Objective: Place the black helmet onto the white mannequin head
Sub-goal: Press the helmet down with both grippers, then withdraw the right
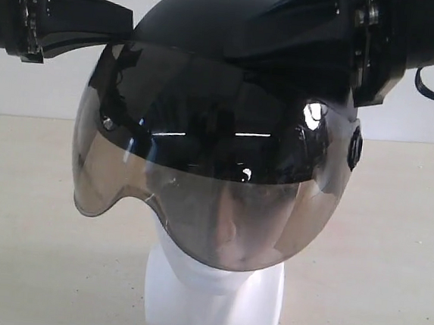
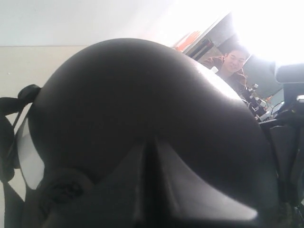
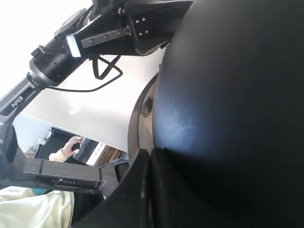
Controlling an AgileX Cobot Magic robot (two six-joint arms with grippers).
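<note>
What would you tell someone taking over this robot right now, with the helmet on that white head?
Left gripper: shut, tip against the black helmet's side.
Right gripper: shut, tip at the helmet's front, just above the visor.
Helmet covers the white mannequin head; the face shows through the visor.
Done: helmet is on.
To do: check seating, then pull both arms away.

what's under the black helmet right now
The white mannequin head. Its neck and squarish base show below the black helmet, and the face shows dimly through the smoky visor. The crown and ears are covered by the shell.
</note>
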